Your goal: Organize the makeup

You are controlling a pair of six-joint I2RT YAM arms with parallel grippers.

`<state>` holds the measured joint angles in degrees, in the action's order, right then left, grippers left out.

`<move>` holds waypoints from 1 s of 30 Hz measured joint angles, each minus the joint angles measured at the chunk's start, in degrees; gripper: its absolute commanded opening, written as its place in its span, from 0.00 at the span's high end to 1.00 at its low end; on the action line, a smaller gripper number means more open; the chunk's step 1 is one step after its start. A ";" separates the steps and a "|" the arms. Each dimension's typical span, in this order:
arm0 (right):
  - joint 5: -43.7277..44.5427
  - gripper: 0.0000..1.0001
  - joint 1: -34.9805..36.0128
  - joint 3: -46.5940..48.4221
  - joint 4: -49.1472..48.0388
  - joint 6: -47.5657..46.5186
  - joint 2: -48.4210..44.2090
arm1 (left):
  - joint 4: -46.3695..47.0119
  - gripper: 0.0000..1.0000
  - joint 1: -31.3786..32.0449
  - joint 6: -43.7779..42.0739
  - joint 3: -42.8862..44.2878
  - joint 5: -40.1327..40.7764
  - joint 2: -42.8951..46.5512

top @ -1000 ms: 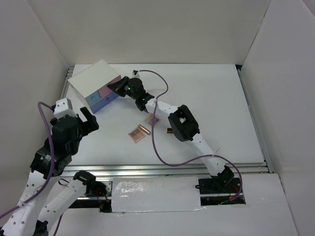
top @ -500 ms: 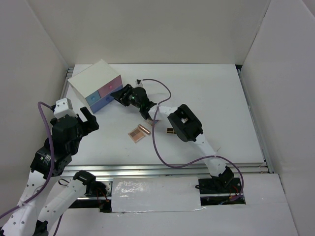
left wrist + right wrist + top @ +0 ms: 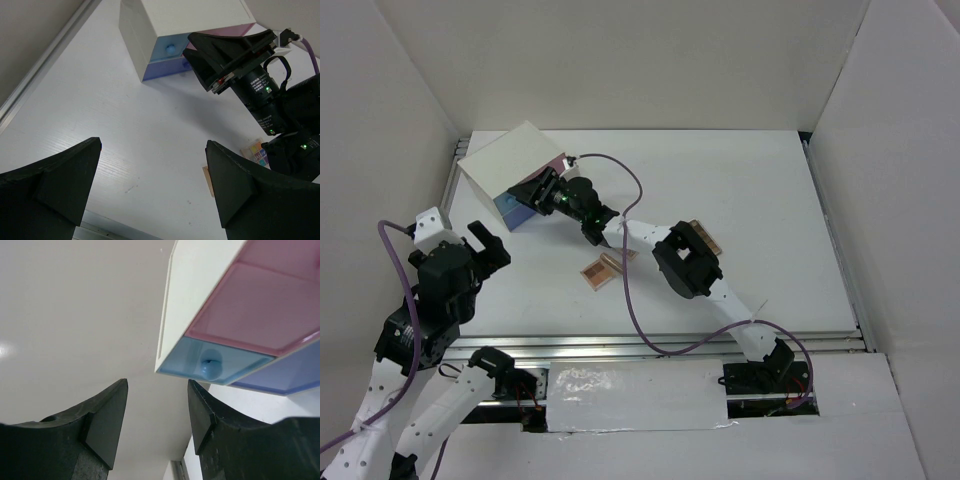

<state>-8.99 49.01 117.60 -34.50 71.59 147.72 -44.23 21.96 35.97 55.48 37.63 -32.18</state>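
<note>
While a palette (image 3: 596, 274) and lipstick (image 3: 611, 263) lie on the table (image 3: 750, 190) out from the box's (image 3: 510, 158) drawer side, I see the right gripper (image 3: 533, 187) parted and empty before the blue knob (image 3: 210, 365); the left gripper (image 3: 485, 243) hangs spread wide near the box.

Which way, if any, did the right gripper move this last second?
Yes. The right gripper slid left along the white drawer box front, from pink drawer to blue drawer.

The left arm is bent up near its base, the left hand (image 3: 480, 245) spread wide. The right arm stretches forward and leftward, the right hand (image 3: 533, 187) parted, empty.
</note>
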 measured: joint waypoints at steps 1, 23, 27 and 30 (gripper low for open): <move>-0.09 0.41 0.22 0.74 -0.02 0.13 0.39 | -0.15 0.00 0.00 0.26 0.00 0.46 0.48; 2.75 0.41 1.51 4.15 3.10 2.73 6.14 | -1.18 0.01 0.00 1.84 0.00 3.21 1.42; 2.75 0.41 1.53 6.29 4.09 3.15 7.58 | -1.18 0.01 0.00 1.84 0.00 3.21 1.44; 2.75 0.41 1.53 8.37 4.15 3.52 8.37 | -1.18 0.01 0.00 1.84 0.00 3.21 1.53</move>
<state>-6.24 50.54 125.97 -30.35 75.11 156.09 -45.41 21.96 37.80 55.48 40.84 -30.65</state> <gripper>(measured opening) 0.589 0.994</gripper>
